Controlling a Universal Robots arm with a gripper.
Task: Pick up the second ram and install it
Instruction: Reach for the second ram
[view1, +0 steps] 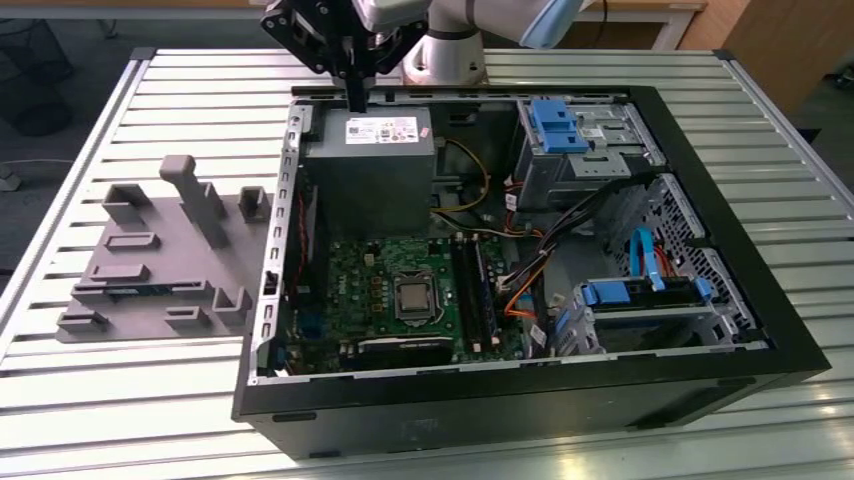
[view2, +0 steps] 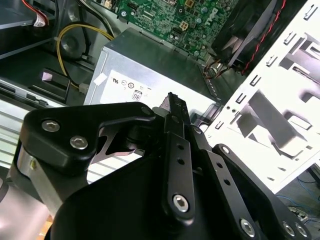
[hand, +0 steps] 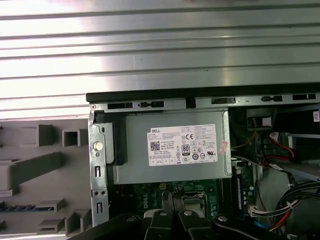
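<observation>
Exterior view's left: grey holder (view1: 174, 262) sits on the slatted table (view1: 134, 400). The ram stick (view1: 140, 291) lies flat in one of its low slots, well apart from the gripper. Open computer case (view1: 801, 350) is just beside the holder. Gripper (view1: 358, 104) hangs over the case's far edge, above the power supply (view1: 367, 170), not touching it. Fingers (view2: 172, 107) are pressed together with nothing between them. Motherboard (view1: 360, 280) lies nearer the camera than the power supply. Exterior view's right: blue drive brackets (view1: 554, 125) and cables.
</observation>
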